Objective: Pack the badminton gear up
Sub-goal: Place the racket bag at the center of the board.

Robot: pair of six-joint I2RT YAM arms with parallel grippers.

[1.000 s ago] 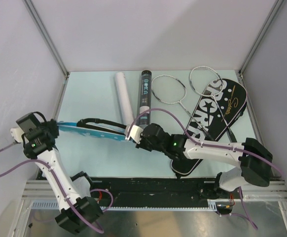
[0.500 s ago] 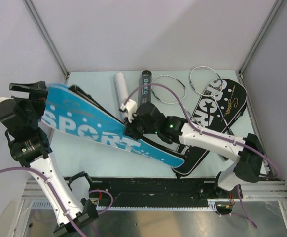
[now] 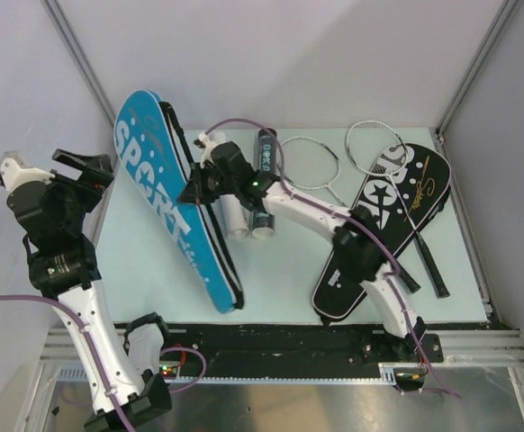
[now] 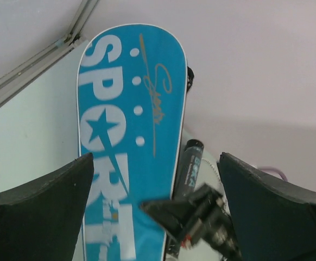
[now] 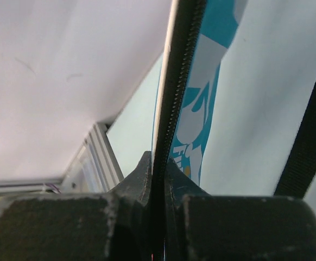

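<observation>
- My right gripper [image 5: 159, 179] is clamped on the zipper edge of the blue cover [image 3: 167, 202], partway along its length.
- My left gripper [image 3: 89, 171] has its fingers spread wide. It sits just left of the cover and holds nothing.
- The cover stands tilted over the pale table [image 3: 154, 265], between plain grey walls.
- Its long axis runs from the wide head, high at the far left, to the narrow end near the front edge. The printed face is turned toward my left arm.

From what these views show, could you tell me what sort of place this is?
Probably a lab robot cell: white walls on aluminium framing enclose a pale table, and the right gripper holds a blue cover near staged rackets.
</observation>
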